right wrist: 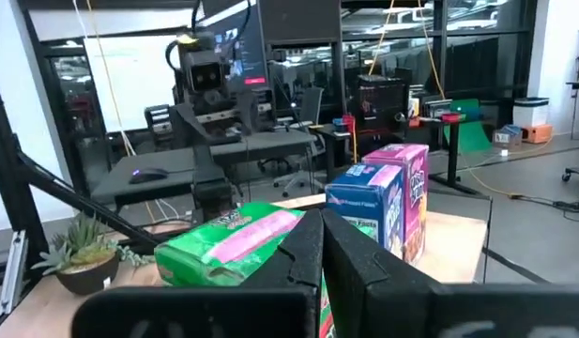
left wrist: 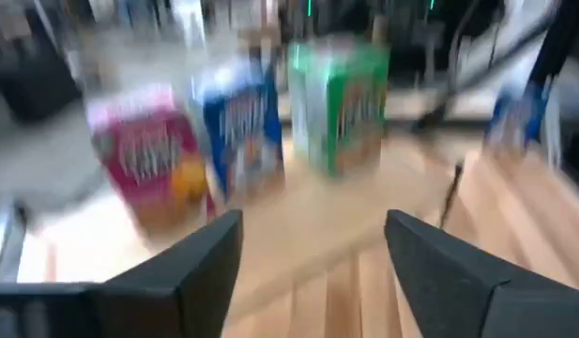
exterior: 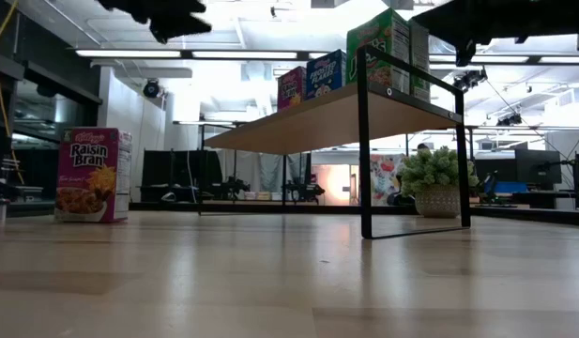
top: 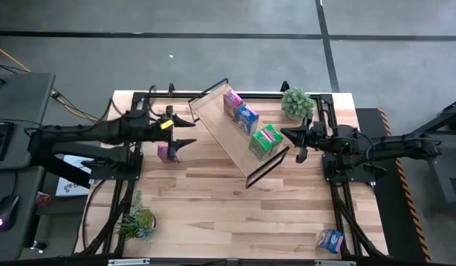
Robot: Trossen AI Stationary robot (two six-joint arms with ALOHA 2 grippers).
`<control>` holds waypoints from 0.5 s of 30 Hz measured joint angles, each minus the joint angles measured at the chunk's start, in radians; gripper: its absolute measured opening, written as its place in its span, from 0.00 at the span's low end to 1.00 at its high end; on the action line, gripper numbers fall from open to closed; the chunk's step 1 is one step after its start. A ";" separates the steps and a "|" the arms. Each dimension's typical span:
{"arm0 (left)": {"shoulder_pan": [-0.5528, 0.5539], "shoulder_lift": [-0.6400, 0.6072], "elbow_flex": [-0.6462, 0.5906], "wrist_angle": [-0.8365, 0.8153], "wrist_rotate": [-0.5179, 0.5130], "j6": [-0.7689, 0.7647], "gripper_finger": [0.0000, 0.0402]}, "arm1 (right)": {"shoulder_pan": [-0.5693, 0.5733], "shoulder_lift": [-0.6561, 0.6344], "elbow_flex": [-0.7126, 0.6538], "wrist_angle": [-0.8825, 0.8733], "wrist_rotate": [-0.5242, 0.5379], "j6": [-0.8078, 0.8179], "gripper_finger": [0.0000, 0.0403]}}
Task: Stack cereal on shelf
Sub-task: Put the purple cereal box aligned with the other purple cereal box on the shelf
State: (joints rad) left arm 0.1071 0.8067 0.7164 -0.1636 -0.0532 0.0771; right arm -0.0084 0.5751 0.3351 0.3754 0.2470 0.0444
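The shelf (top: 226,137) stands slantwise in the table's middle on its black frame ends (exterior: 367,160). On its board stand a pink cereal box (top: 232,101), a blue one (top: 247,117) and green ones (top: 266,140), also seen in the low view as pink (exterior: 291,86), blue (exterior: 324,73) and green (exterior: 388,42). A magenta Raisin Bran box (exterior: 90,176) stands upright on the table left of the shelf (top: 167,152). My left gripper (top: 186,130) hangs open above and beside that box, facing the shelf (left wrist: 312,235). My right gripper (top: 289,135) is shut just off the shelf's right end (right wrist: 322,246).
A potted plant (top: 297,103) stands at the far right behind the shelf, another (top: 137,222) at the near left. A blue box (top: 330,240) lies at the near right corner. Bare planks (top: 235,214) stretch between the shelf and the near edge.
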 joint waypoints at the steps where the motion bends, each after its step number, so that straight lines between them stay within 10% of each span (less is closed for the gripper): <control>1: -0.001 0.015 0.048 -0.111 -0.011 -0.016 0.66 | 0.002 0.000 0.000 0.003 -0.012 0.000 0.00; 8: -0.006 0.138 0.262 -0.727 -0.040 -0.190 0.80 | 0.023 0.000 0.000 0.010 -0.064 -0.002 0.00; 15: -0.045 0.241 0.276 -1.013 -0.064 -0.207 0.83 | 0.042 0.000 0.000 0.006 -0.064 -0.001 0.00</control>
State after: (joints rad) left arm 0.0624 1.0479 0.9920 -1.1769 -0.1172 -0.1298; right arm 0.0334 0.5751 0.3351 0.3812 0.1829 0.0436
